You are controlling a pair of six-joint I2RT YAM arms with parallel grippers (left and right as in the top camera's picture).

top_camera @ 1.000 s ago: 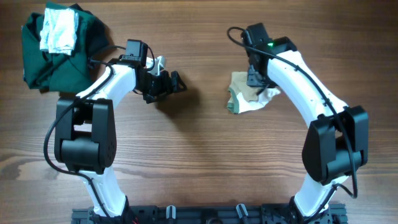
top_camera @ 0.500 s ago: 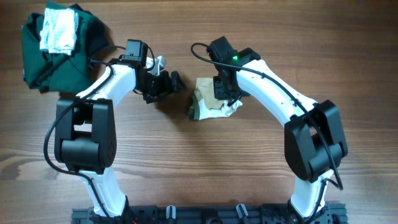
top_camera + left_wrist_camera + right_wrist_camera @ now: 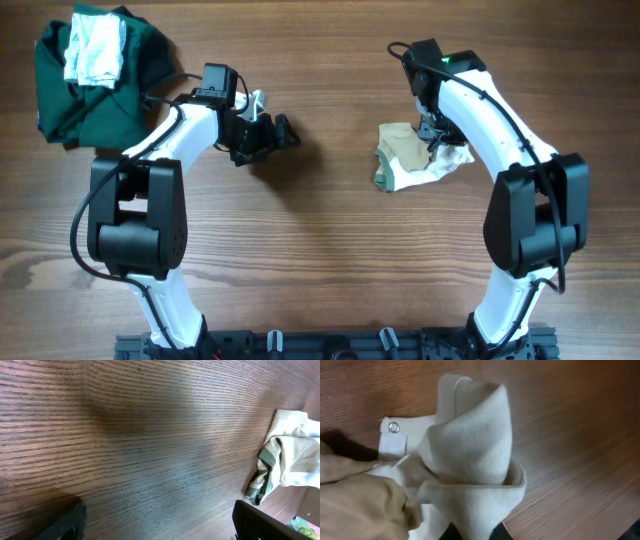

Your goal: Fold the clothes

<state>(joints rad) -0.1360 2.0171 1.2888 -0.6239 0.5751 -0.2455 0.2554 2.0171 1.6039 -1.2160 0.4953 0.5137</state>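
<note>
**One small garment pinched on the right, left jaws wide**

We count three pieces of cloth on the wooden table [image 3: 320,260]. The clothes [image 3: 408,160] are a single small crumpled piece, cream with a tan part and green trim. They lie right of the table's middle. The right gripper [image 3: 437,142] stands at their right edge, its jaws closed on a fold of the cream fabric. From the right wrist we see that fold rolled up in front of the fingers. We also see one metal snap [image 3: 394,426] on a white tab.

The left gripper [image 3: 268,138] sits left of the middle, well apart from the small garment. Its jaws are spread wide with only bare wood between them. At the far left corner one dark green garment [image 3: 90,100] lies bunched, with one whitish cloth [image 3: 95,50] on top of it.
</note>
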